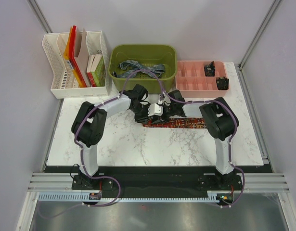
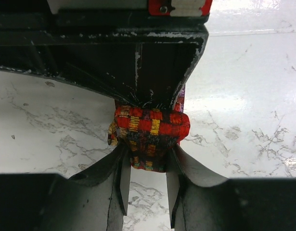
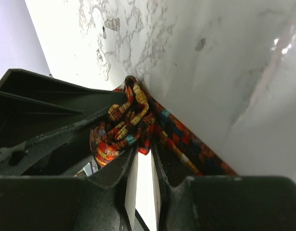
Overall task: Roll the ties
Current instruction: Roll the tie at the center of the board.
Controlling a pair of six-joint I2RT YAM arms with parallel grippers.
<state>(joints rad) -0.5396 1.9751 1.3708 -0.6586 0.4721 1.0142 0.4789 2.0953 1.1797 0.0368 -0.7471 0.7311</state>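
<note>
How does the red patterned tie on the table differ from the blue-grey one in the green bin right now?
The red tie lies stretched along the marble table, while the blue-grey tie sits loosely heaped in the green bin. One end of the red tie is rolled up and pinched in the left gripper; the blue-grey tie shows no roll and nothing touches it. Both are narrow, patterned fabric.

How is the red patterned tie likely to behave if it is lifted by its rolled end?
Probably floppy: the red patterned tie bunches softly between the left gripper's jaws. The loose roll would likely unwind, its flat tail dragging behind.
</note>
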